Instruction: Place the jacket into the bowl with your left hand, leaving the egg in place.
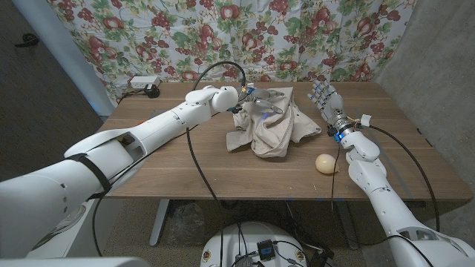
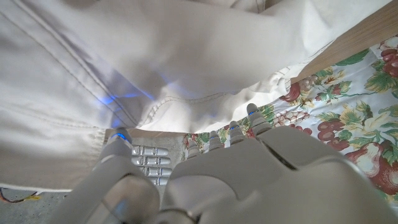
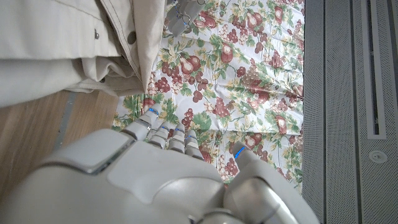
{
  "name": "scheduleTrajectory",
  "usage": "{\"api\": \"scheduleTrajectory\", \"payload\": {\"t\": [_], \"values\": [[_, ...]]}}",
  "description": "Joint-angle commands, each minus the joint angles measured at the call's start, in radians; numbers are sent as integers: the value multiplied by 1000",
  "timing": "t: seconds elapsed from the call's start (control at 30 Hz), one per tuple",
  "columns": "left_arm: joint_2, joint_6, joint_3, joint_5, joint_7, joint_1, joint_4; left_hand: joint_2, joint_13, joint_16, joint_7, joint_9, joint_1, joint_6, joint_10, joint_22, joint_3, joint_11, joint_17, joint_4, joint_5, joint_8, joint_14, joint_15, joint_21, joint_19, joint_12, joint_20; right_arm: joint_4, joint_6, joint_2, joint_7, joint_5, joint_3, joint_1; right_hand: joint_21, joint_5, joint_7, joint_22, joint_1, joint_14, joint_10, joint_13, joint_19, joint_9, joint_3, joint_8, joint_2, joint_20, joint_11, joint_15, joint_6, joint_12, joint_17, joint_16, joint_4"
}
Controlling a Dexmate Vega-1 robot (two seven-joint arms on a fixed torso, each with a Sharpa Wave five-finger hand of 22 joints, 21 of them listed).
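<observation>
**Left hand at the jacket; egg beside it on the table**

The jacket [image 1: 269, 122], a beige crumpled heap, lies on the wooden table [image 1: 171, 159] near its middle, its far part bunched up higher than the rest. The left hand [image 1: 249, 94] is at the jacket's far left edge, at the end of the left arm [image 1: 148, 133], which reaches across the table from the near left. In the left wrist view the cloth [image 2: 186, 56] hangs close over the left hand [image 2: 236, 180], whose fingertips [image 2: 254, 112] point toward its hem; the fingers do not grip the cloth. The egg [image 1: 324, 163] lies on the table near the jacket's near right corner, apart from the cloth. The right hand [image 1: 326, 100] stands upright to the right of the jacket, fingers open and holding nothing. The right wrist view shows the right hand [image 3: 155, 180] from behind, with the jacket [image 3: 68, 43] beyond it. A floral curtain [image 1: 223, 37] hangs behind the table.
</observation>
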Motion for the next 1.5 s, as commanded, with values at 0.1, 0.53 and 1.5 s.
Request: {"api": "scheduleTrajectory", "payload": {"t": [0.1,0.53,1.5], "values": [[-5,6,21,18,-2,1,17,1,5,-2,-6,3,12,-7,-10,3,-3,2,4,-3,7,-1,-15,8,-2,-8,-2,2,-12,0,-1,6,4,0,-3,7,-2,0,4,-5,8,4,3,9,2,8,4,62,-75,-4,-26,6,2,2,4,0],[-23,-4,41,12,-3,-9,64,0,5,-2,-6,4,14,-20,-20,4,-6,0,4,-6,8,-3,-21,16,-5,-6,-5,2,-12,2,-1,9,5,0,2,7,-3,-1,4,-5,10,7,3,10,2,9,4,62,-76,-4,-26,7,3,2,5,0],[-18,13,73,23,-24,-2,57,2,6,-1,-6,4,21,-38,-28,5,-12,-2,4,-12,12,-3,-22,24,-9,2,-5,2,-20,8,-2,11,4,-1,-3,7,-3,0,4,-6,11,7,3,11,2,11,4,62,-76,-3,-25,7,3,2,5,0]]}}
